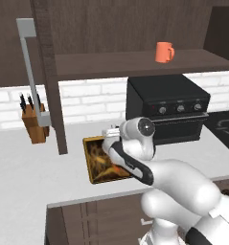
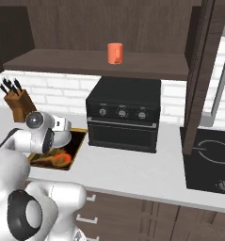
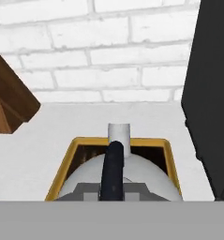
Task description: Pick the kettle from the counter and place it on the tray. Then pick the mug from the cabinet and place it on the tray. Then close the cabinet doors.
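Silver kettle [image 3: 132, 176] hangs over the tray [image 1: 89, 162] on the counter [image 1: 25, 167], black handle arch running front to back, spout toward the brick wall. Gripper [image 3: 112, 190] jaws closed on that handle. Tray long axis points to the wall; black oven [image 2: 125, 115] just beside one edge, open counter on the other side up to the knife block [image 1: 35, 125]. Orange mug [image 1: 164, 51] upright on the cabinet [image 2: 100, 63] shelf.

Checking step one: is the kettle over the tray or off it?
Over it. In the hand view the kettle, handle in the shut gripper, sits inside the tray rim. Cannot tell if it is resting or lifted.
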